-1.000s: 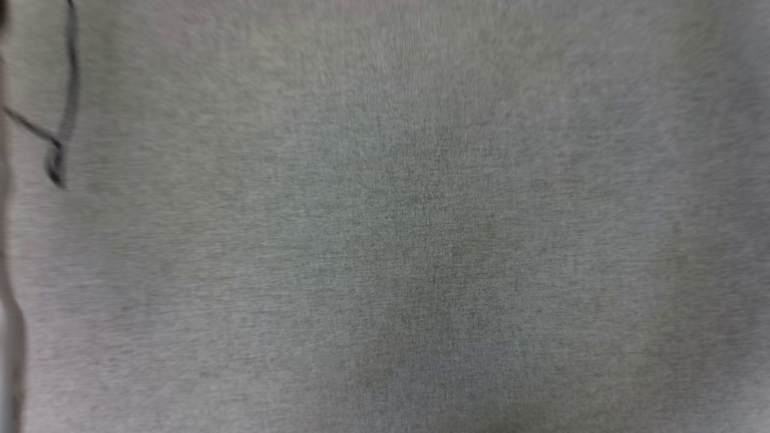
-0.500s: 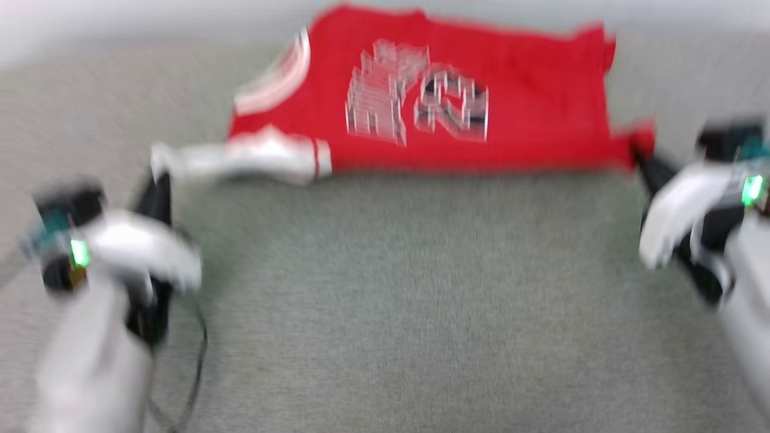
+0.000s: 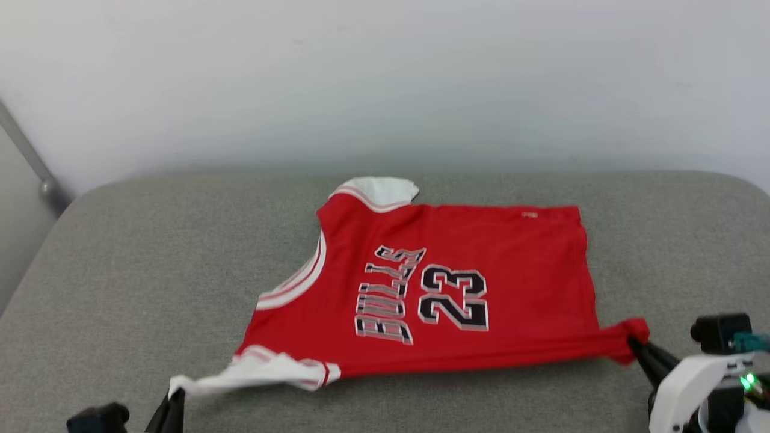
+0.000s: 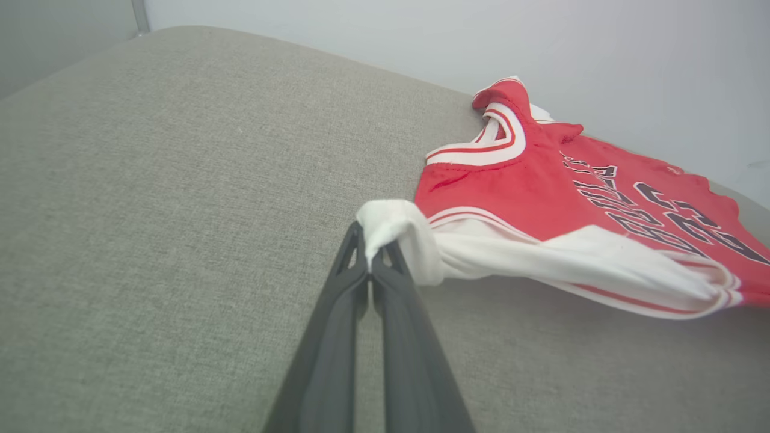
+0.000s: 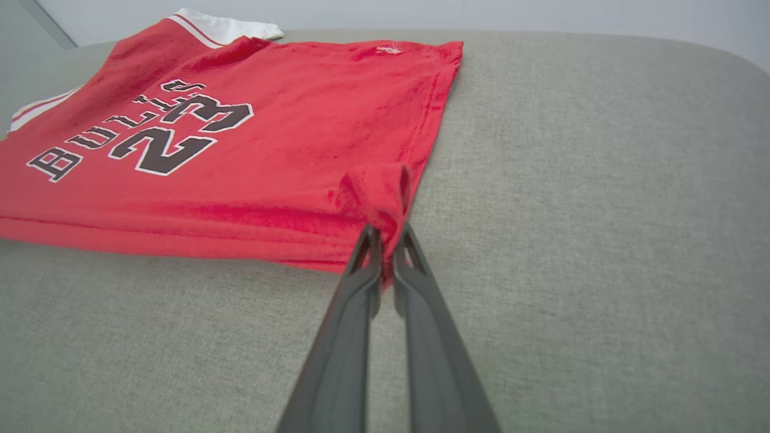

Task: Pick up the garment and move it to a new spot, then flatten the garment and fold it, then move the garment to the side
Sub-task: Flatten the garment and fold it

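Note:
The garment (image 3: 457, 264) is a red jersey with white trim and black lettering, spread sideways on the grey cushion, its near edge stretched taut between my two grippers. My left gripper (image 3: 174, 394) at the lower left is shut on the white cloth (image 4: 391, 225). At the lower right, my right gripper (image 3: 631, 343) is shut on the red hem corner (image 5: 385, 198). In the left wrist view the left gripper (image 4: 370, 252) pinches bunched white cloth. The right gripper (image 5: 385, 237) pinches a red fold in the right wrist view.
The grey cushion (image 3: 150, 258) runs to rounded edges at left and right. A pale wall (image 3: 385, 78) stands right behind it. A grey bar (image 3: 30, 156) slants down at the far left.
The head camera has tilted up from bare grey cushion to the jersey and wall. Both grippers sit lower in the picture than half a second ago, still gripping the cloth.

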You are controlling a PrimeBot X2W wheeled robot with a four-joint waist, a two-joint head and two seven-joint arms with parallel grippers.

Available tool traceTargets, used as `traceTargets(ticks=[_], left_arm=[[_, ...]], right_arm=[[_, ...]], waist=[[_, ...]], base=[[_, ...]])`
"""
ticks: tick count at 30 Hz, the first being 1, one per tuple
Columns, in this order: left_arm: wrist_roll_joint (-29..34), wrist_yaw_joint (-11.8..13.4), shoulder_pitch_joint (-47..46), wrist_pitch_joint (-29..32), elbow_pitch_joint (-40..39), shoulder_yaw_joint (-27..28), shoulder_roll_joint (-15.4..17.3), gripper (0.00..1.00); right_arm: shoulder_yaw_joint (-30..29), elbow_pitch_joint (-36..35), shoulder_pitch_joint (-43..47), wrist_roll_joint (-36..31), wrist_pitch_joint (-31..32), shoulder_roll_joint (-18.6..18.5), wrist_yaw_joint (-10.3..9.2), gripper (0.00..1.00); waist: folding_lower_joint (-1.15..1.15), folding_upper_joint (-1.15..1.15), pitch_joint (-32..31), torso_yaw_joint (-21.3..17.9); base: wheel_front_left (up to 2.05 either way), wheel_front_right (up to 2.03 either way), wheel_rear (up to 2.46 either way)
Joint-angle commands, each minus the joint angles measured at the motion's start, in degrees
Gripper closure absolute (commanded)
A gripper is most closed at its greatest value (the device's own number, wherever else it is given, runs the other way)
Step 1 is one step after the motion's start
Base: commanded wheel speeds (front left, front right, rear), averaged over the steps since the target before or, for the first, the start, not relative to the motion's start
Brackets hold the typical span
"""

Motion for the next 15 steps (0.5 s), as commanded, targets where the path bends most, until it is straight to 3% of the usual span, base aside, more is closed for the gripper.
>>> traceTargets(ticks=[1, 10, 15], left_arm=[[-0.3, 1.4, 2.1, 0.4, -0.9, 1.1, 1.5, 1.00], [-2.1, 8.1, 15.8, 5.6, -16.7, 3.4, 3.3, 1.00], [-2.2, 9.6, 15.9, 7.9, -23.3, 3.1, 3.6, 1.00]], right_arm=[[-1.5, -0.6, 2.0, -0.5, 0.3, -0.7, -0.23, 1.00], [-10.6, -11.6, 16.2, -4.5, 5.0, 3.3, -0.25, 1.00], [-14.1, -16.7, 19.2, -6.4, 8.4, 5.4, -0.25, 1.00]], waist=[[0.03, 0.00, -1.0, 0.2], [0.03, 0.00, -1.6, 0.5], [0.03, 0.00, -0.9, 0.7]], base=[[0.00, 0.00, 0.00], [0.00, 0.00, 0.00], [0.00, 0.00, 0.00]])
